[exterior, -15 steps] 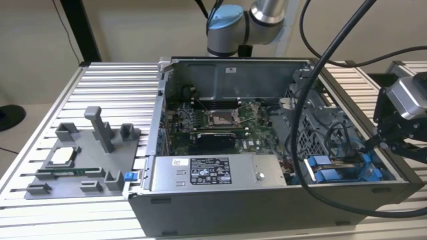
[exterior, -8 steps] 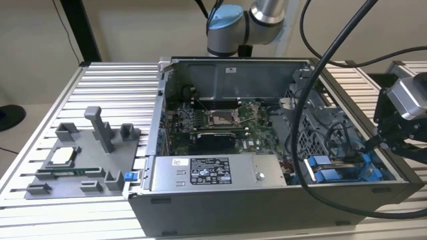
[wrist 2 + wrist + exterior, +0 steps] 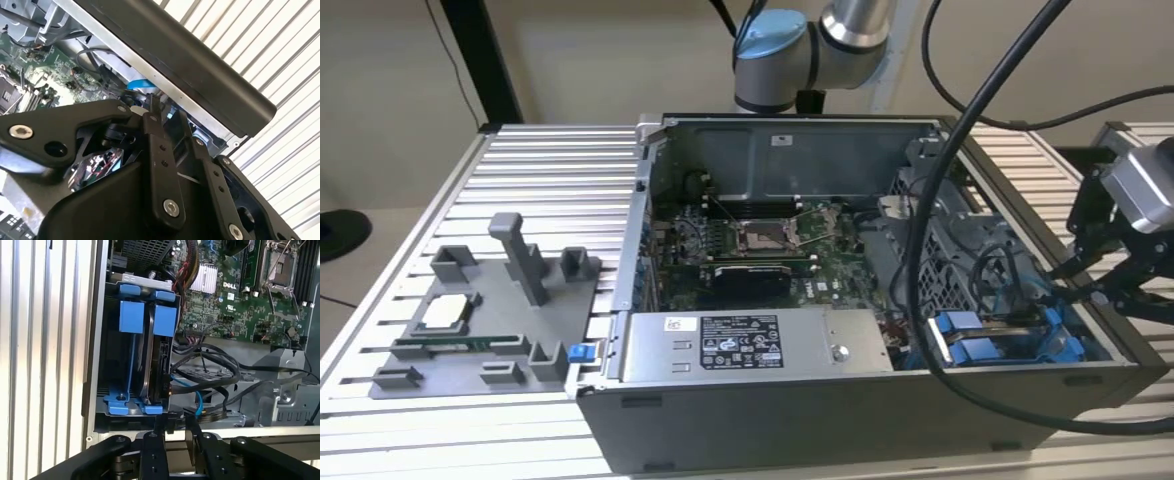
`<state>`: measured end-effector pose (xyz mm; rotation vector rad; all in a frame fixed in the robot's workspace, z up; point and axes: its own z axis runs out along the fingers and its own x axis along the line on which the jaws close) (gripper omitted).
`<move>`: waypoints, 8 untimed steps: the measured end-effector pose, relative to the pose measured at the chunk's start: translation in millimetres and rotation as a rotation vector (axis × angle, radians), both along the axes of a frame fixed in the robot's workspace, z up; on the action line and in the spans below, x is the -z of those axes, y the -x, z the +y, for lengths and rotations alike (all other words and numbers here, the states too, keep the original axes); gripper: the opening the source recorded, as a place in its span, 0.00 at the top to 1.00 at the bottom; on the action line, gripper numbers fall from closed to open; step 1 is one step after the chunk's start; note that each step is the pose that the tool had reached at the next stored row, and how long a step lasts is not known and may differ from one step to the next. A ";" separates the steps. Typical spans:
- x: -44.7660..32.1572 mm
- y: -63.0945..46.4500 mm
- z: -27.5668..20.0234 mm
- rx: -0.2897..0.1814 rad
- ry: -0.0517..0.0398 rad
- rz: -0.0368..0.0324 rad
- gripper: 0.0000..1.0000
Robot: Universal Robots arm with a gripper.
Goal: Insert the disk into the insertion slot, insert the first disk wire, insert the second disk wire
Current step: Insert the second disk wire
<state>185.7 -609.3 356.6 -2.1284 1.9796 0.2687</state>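
Note:
The disk (image 3: 158, 365) stands on edge in the insertion slot (image 3: 106, 345), its bright blue carrier tab (image 3: 164, 320) beside a second blue tab (image 3: 131, 315). In the exterior view the slot (image 3: 1001, 340) is at the case's front right corner. A thin blue wire (image 3: 197, 400) and black wires (image 3: 215, 360) run up to the disk's side; whether they are plugged in I cannot tell. My gripper (image 3: 174, 426) hovers just outside the case wall, in line with the disk, its black fingers (image 3: 154, 440) a small gap apart and gripping nothing. It also appears as the gripper (image 3: 167, 112) and the gripper (image 3: 1091, 287).
The open computer case (image 3: 854, 400) lies on a ribbed aluminium table (image 3: 520, 180). Inside are the motherboard (image 3: 747, 240), a grey labelled power-supply box (image 3: 734, 345) and a perforated cage (image 3: 145, 252). A grey fixture (image 3: 480, 320) sits at the exterior view's left. Robot cables (image 3: 947, 150) hang over the case.

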 end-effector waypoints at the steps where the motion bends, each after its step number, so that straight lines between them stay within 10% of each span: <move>1: 0.0 0.0 -0.1 0.000 0.0013 0.0000 0.00; 6: 0.2 0.3 0.3 -0.003 0.0600 -0.0001 0.00; 8: 0.3 0.7 2.9 -0.004 0.0669 -0.0003 0.00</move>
